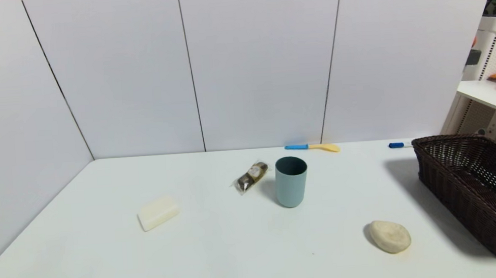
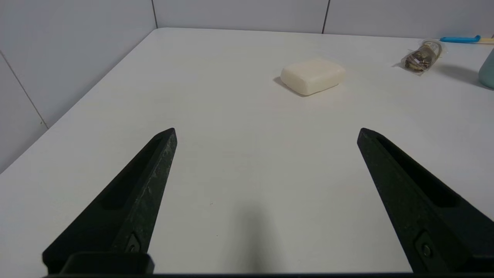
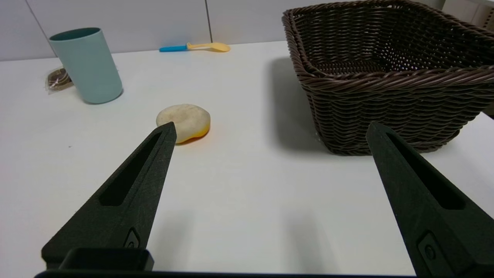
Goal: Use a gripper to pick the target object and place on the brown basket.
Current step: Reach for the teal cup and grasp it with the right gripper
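Your cup (image 1: 292, 187) stands upright mid-table, long axis vertical, mouth up, the basket (image 1: 474, 184) at its 3 o'clock. Left gripper (image 2: 266, 133) and right gripper (image 3: 270, 129) both hover spread wide, empty.

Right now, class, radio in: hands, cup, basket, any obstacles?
Left hand open, empty, near soap bar. Right hand open, empty. Cup upright mid-table, untouched. Basket empty; beige lump lies between, off the direct line.

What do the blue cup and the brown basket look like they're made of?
Cup: probably matte plastic, given its smooth, even pale blue-grey wall with no glare, though glazed ceramic is possible. Basket: woven wicker or rattan-style strands, dark brown, with openwork gaps showing in its sides.
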